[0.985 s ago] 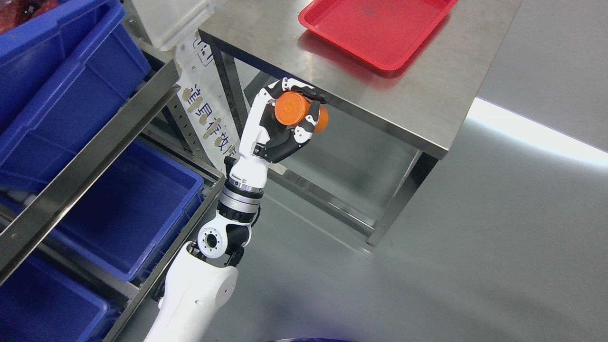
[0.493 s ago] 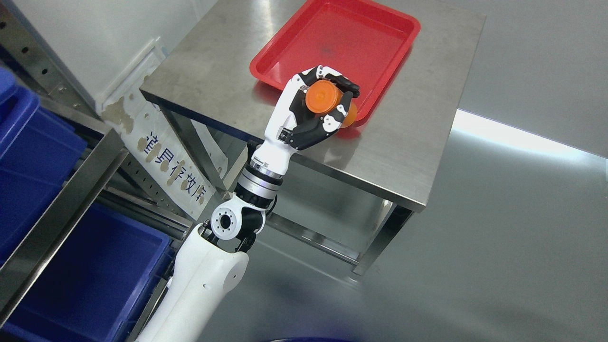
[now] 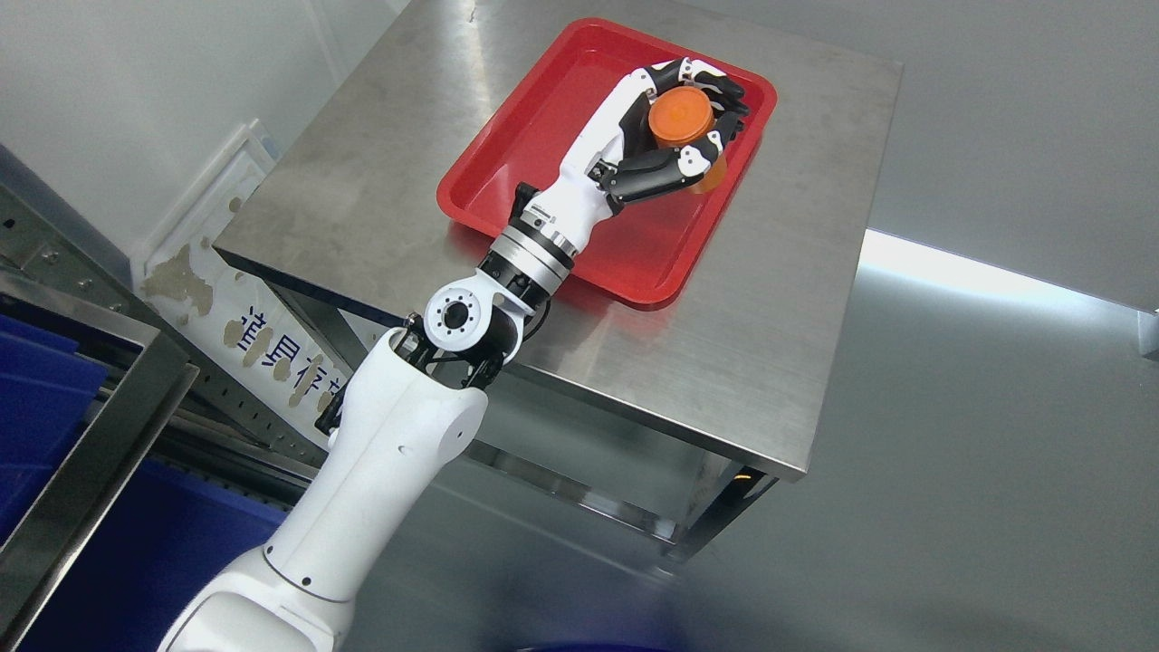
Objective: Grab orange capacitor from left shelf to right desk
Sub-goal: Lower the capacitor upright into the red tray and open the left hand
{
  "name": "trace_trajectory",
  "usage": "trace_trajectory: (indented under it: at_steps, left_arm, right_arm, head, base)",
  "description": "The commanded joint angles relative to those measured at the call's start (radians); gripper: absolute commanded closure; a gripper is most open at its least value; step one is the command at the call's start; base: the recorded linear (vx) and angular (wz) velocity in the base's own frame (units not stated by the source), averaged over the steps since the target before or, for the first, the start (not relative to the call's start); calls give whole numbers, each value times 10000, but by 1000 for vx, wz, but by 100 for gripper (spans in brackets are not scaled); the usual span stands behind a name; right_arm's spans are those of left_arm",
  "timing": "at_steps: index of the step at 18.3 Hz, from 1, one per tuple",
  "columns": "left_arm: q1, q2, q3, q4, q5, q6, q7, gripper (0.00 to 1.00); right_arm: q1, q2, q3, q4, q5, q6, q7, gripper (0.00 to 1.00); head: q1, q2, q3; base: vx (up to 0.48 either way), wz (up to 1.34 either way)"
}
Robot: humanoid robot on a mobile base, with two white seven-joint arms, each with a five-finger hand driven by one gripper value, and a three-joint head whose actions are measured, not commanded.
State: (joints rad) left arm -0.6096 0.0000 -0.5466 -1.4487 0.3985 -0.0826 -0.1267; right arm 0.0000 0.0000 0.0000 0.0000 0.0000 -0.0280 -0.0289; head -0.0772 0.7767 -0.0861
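We see the left hand (image 3: 675, 136), a white shell with black jointed fingers (image 3: 654, 167), clamped around the smooth orange cylindrical plastic capacitor (image 3: 681, 125), which it holds above the far right part of the glossy red rectangular plastic tray (image 3: 543, 118). The capacitor shows us 1 flat round end face; its body runs away from us behind the fingers, so most of its side is covered and only a sliver of orange shows below the lower finger. Whether the capacitor touches the tray floor we cannot tell, because the hand hides its underside. The tray has rounded corners and a raised rim, and it lies on the brushed, lightly scuffed stainless-steel table (image 3: 779, 344) with square edges. The white, smooth-shelled left arm (image 3: 398, 453) comes in from the lower left, with a ribbed metal ring at the wrist and a round black-and-white joint below it. At the left edge the grey metal shelf frame (image 3: 100, 453) and the blue plastic bins (image 3: 172, 543) are cut off by the picture. A worn white label (image 3: 263, 340) with blue characters on the shelf upright is partly hidden behind the arm and peeled but still partly readable.
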Motion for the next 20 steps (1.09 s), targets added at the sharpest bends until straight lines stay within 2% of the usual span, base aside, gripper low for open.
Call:
trace_trajectory:
  at_steps: [1, 3, 5, 11, 20]
  left_arm:
    - [-1158, 175, -364, 1876, 95, 305, 55, 98]
    - [-1266, 175, -166, 2656, 19, 183, 101, 98]
    - [-1313, 175, 354, 2859, 3, 105, 10, 97]
    - [-1650, 175, 1430, 4454, -12, 334, 25, 97]
    - [-1604, 175, 925, 4946, -12, 581, 9, 95]
  right_arm:
    - [199, -175, -122, -174, 31, 50, -2, 0]
    - [199, -175, -122, -174, 31, 50, -2, 0]
    - [199, -175, -122, -174, 31, 50, -2, 0]
    - [199, -175, -122, -174, 31, 50, -2, 0]
    - [199, -175, -122, -174, 31, 35, -2, 0]
  head:
    - [0, 0, 0]
    - [0, 0, 0]
    - [0, 0, 0]
    - [0, 0, 0]
    - [0, 0, 0]
  base:
    - [104, -24]
    - [73, 0]
    - [40, -2]
    - [5, -15]
    - [0, 0]
